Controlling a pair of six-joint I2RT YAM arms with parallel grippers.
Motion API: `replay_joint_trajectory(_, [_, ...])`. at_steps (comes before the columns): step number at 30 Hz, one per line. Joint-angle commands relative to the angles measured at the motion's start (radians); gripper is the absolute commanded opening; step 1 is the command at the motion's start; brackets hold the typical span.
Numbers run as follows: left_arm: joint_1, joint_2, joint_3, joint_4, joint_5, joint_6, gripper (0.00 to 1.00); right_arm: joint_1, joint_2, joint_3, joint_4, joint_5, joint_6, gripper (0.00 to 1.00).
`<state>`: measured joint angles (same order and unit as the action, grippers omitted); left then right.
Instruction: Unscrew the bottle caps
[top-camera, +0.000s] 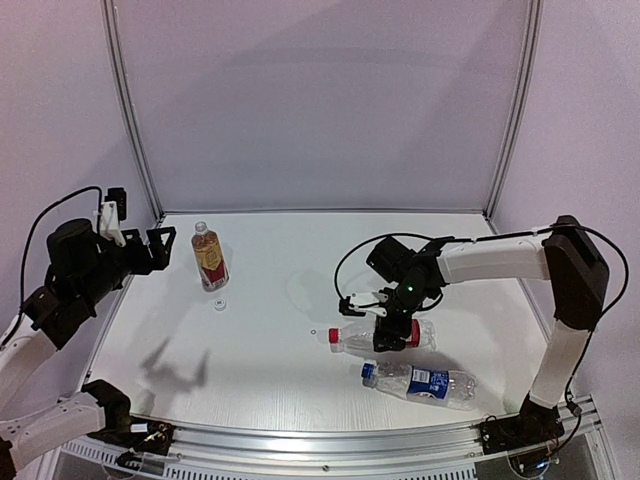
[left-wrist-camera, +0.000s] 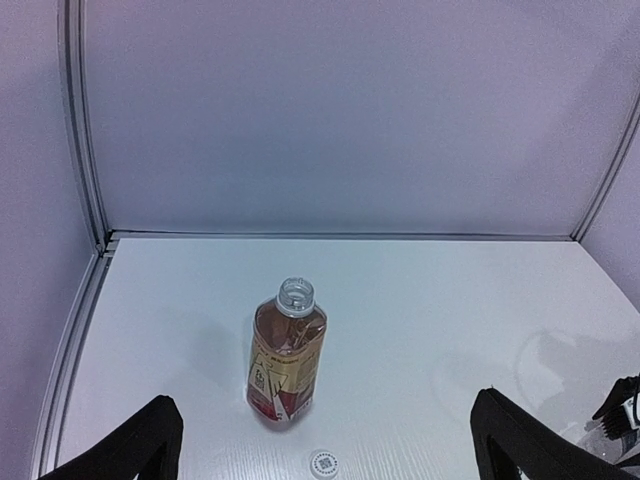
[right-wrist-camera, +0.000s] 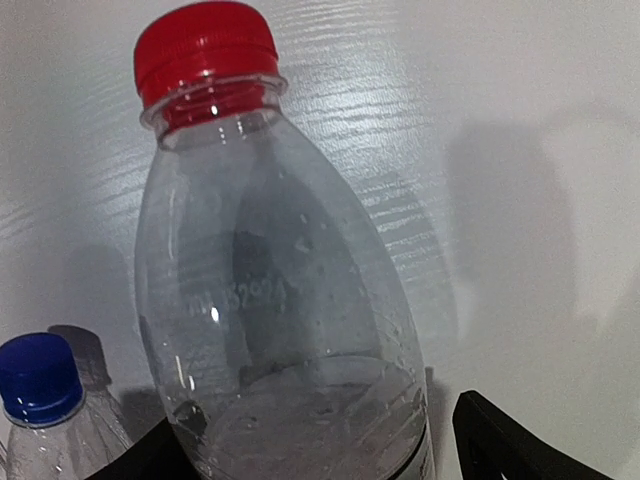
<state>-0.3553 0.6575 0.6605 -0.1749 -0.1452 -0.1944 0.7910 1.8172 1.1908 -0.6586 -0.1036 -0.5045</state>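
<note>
The amber bottle stands upright at the back left with its mouth open; it also shows in the left wrist view. Its white cap lies on the table just in front of it. My left gripper is open and empty, raised to the left of this bottle. The red-labelled bottle lies on its side with the red cap on. My right gripper is open and straddles its body, below the red cap. The blue-labelled bottle lies nearer, blue cap on.
A tiny ring-like object lies on the table left of the red cap. Grey metal posts frame the white back walls. The table's front rail runs along the near edge. The blue cap shows at the lower left of the right wrist view.
</note>
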Motion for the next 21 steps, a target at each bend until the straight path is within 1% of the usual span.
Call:
replay_joint_trajectory(1, [-0.005, 0.004, -0.010, -0.023, 0.019, -0.005, 0.99, -0.018, -0.033, -0.030, -0.045, 0.009, -0.028, 0.89])
replay_joint_trajectory(5, [-0.005, 0.017, -0.009, -0.017, 0.020, -0.006, 0.99, -0.023, -0.052, -0.063, -0.056, -0.016, -0.042, 0.90])
replay_joint_trajectory(14, [-0.006, 0.025, -0.007, -0.004, 0.045, -0.006, 0.99, -0.038, -0.071, -0.138, 0.055, -0.050, -0.040, 0.88])
replay_joint_trajectory(17, [-0.005, 0.026, -0.003, 0.005, 0.054, -0.010, 0.99, -0.040, -0.082, -0.160, 0.119, -0.057, -0.033, 0.86])
replay_joint_trajectory(21, [-0.006, 0.033, 0.004, 0.007, 0.057, -0.016, 0.99, -0.054, -0.097, -0.188, 0.207, -0.087, -0.012, 0.78])
